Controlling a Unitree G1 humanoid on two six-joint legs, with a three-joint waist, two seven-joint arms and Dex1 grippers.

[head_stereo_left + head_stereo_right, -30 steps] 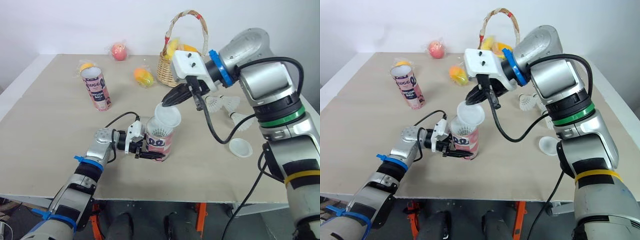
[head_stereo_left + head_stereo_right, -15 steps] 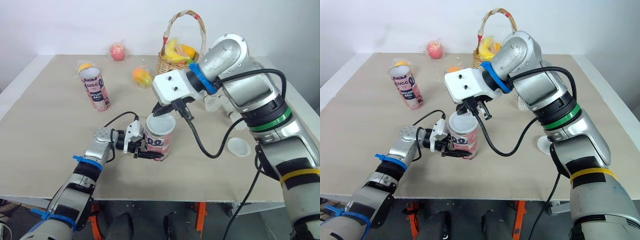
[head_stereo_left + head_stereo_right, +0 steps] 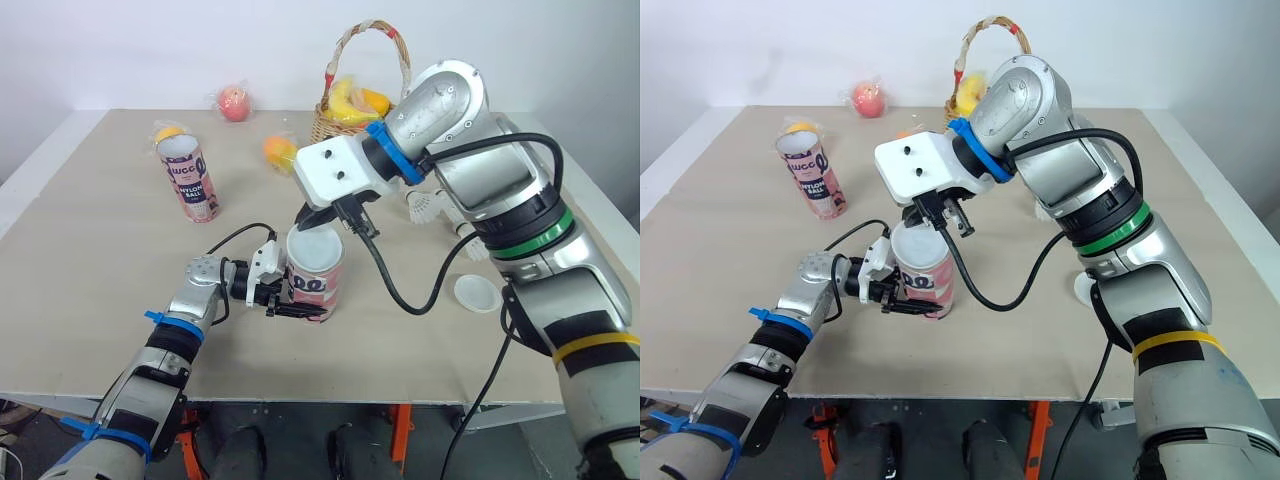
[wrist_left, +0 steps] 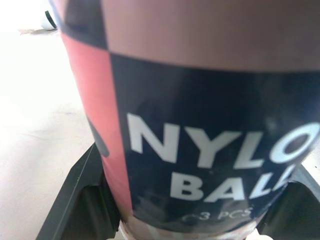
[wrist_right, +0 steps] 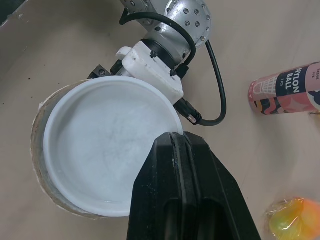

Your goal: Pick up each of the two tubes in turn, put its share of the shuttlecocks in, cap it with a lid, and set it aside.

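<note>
A pink and navy tube (image 3: 316, 287) marked "NYLON BALL" stands upright near the table's front middle. My left gripper (image 3: 283, 300) is shut on its lower body, one finger on each side (image 4: 80, 200). A white lid (image 5: 107, 145) lies over the tube's mouth, a little off-centre, so the tube's rim (image 5: 37, 135) shows at one side. My right gripper (image 3: 318, 222) is shut on the lid's edge from above. A second, open tube (image 3: 190, 178) stands at the back left. Loose shuttlecocks (image 3: 428, 207) lie at the right, with a second white lid (image 3: 477, 293) nearer the front.
A wicker basket (image 3: 350, 125) of fruit stands at the back centre, just behind my right arm. Bagged fruit lies at the back: a red apple (image 3: 237, 102), an orange (image 3: 282, 152) and another orange (image 3: 168, 132) behind the second tube.
My right gripper has come down and to the left with the lid, from tilted above the tube to lying over its mouth. The left gripper and tube have stayed put.
</note>
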